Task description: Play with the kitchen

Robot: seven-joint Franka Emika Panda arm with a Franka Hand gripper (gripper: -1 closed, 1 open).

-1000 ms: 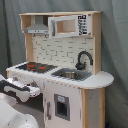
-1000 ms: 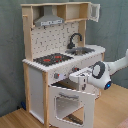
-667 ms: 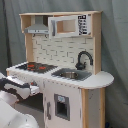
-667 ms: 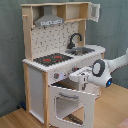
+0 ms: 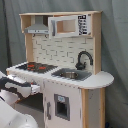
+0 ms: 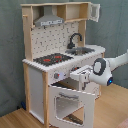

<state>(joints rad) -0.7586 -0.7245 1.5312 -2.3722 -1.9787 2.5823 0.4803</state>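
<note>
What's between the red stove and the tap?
In both exterior views, the steel sink sits between the hob and the faucet, sunk into the kitchen counter.

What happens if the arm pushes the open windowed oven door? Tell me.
The white windowed oven door hangs open, so it would probably swing on its hinge rather than slide. It looks like a thin rigid panel, likely light. The tall white and wood toy kitchen seems broad-based, unlikely to tip.

Tall white and light-wood toy kitchen upright; oven door swung open at 5 o'clock, hob at 9 o'clock of sink.
</note>
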